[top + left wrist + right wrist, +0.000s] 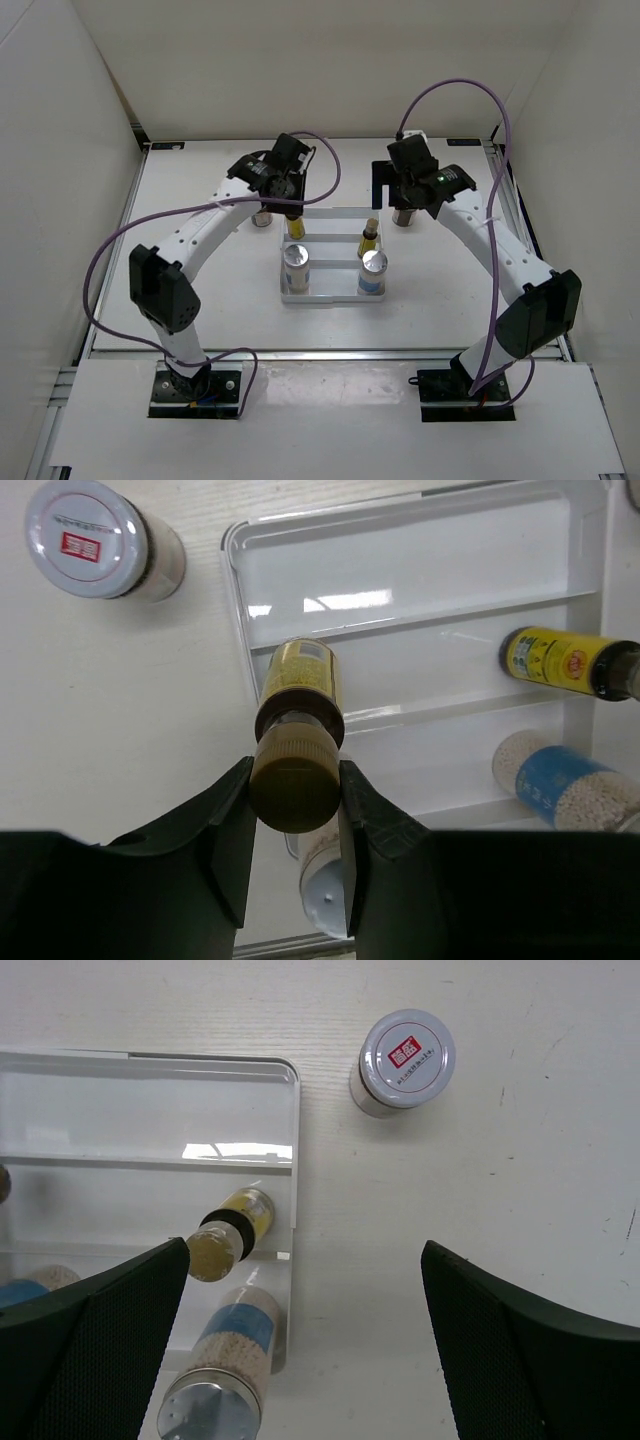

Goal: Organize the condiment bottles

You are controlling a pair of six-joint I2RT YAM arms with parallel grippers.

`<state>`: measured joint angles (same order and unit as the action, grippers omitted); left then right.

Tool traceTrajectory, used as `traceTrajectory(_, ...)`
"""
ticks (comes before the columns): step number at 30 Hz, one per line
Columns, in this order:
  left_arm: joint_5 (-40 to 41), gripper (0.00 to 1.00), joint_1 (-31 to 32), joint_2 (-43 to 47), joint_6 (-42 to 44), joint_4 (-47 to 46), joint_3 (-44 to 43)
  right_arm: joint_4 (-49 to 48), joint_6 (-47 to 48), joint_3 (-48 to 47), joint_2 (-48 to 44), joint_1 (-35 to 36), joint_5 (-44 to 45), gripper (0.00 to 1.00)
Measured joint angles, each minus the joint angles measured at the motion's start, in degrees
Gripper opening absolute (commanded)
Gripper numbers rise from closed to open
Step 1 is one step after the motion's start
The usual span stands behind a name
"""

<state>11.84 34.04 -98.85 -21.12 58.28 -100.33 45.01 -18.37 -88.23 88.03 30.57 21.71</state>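
Note:
My left gripper [295, 780] is shut on the brown cap of a slim yellow-and-black bottle [300, 680], held upright over the left end of the white stepped tray's [235, 540] middle step; I cannot tell whether it touches. In the top view this gripper [290, 205] is at the tray's back left. A second yellow bottle [370, 237] stands at the middle step's right end. Two white silver-topped bottles [297, 265] [373, 270] stand on the front step. My right gripper [300, 1260] is open and empty, over the table by the tray's right edge, near a brown jar [405, 1060].
The other brown jar [263, 215] stands on the table just left of the tray [320, 212], and also shows in the left wrist view [100, 540]. The tray's back step holds nothing. White walls enclose the table on three sides.

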Motion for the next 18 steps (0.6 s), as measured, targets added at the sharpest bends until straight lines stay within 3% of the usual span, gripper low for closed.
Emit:
traceTrajectory(2, -0.2, 0.11, 0.6, -2.6, -0.2, 0.0, 0.0, 0.0, 0.0, 0.0, 0.0, -0.6, 0.0, 1.00)
traceTrajectory(8, -0.3, 0.24, 1.7, -7.9, -0.3, 0.0, 1.5, 0.1, 0.0, 0.9, -0.1, -2.5, -0.7, 1.00)
traceTrajectory(12, -0.3, 0.52, 1.8, -8.2, -0.7, -0.7, 2.1, 0.2, 0.0, 1.0, 0.2, -4.5, -1.5, 1.00)
traceTrajectory(14, -0.2, 0.77, 1.8, -8.2, -0.5, -1.1, 2.4, 0.2, 0.0, 1.0, 1.1, -6.0, -2.4, 1.00)
traceTrajectory(15, -0.2, 1.00, 1.8, -8.2, -0.8, -1.4, 2.4, 0.5, 0.1, 0.6, 2.3, -7.0, -3.0, 1.00)
traceTrajectory(18, -0.2, 1.00, 1.8, -8.2, -1.2, -2.0, 2.4, 0.6, 0.6, -1.5, 7.2, -9.8, -4.9, 1.00)
